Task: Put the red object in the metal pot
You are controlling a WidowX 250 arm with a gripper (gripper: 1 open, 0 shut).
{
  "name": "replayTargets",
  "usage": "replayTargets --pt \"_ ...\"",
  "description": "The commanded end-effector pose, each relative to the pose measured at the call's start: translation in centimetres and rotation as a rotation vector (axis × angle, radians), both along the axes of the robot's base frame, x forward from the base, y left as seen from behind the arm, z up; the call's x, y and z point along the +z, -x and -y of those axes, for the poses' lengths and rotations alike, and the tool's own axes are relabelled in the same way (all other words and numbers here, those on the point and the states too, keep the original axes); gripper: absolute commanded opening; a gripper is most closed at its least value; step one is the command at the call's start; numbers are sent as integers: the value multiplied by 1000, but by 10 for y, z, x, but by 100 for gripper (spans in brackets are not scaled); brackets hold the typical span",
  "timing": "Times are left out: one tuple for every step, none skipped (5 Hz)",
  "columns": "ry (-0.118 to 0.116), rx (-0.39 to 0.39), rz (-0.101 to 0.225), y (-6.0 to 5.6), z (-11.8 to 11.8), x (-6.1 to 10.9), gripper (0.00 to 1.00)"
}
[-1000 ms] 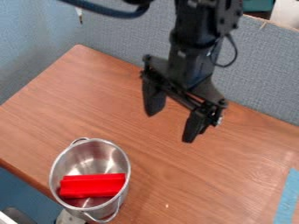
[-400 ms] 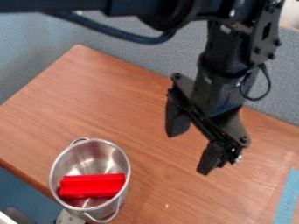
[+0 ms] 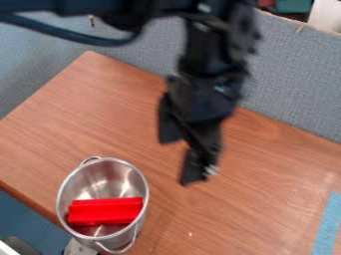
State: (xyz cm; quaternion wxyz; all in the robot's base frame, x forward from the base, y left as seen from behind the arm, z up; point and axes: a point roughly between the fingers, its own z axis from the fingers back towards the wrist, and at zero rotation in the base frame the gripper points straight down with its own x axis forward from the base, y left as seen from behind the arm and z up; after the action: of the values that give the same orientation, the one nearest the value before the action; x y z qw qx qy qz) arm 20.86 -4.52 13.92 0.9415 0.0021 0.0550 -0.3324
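Pot (image 3: 102,187), metal, 1, on the wooden bench (image 3: 266,189); 2 side handles. Block (image 3: 106,211), red, 1, lying inside the pot. Hand (image 3: 186,149), mine, 1: released, fingers spread, blurred, above the bench, apart from the pot. Strip (image 3: 328,227), blue, 1, on the bench.

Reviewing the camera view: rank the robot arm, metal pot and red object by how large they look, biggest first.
1. Robot arm
2. Metal pot
3. Red object, lying inside the pot
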Motion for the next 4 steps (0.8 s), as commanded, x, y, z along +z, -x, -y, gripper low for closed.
replayTargets --pt "8 86 40 -19 -27 -5 0" --pt "2 155 37 -36 -51 -17 100" --pt "3 34 40 -23 -100 -21 0" --pt "10 -94 43 -9 -109 -25 0"
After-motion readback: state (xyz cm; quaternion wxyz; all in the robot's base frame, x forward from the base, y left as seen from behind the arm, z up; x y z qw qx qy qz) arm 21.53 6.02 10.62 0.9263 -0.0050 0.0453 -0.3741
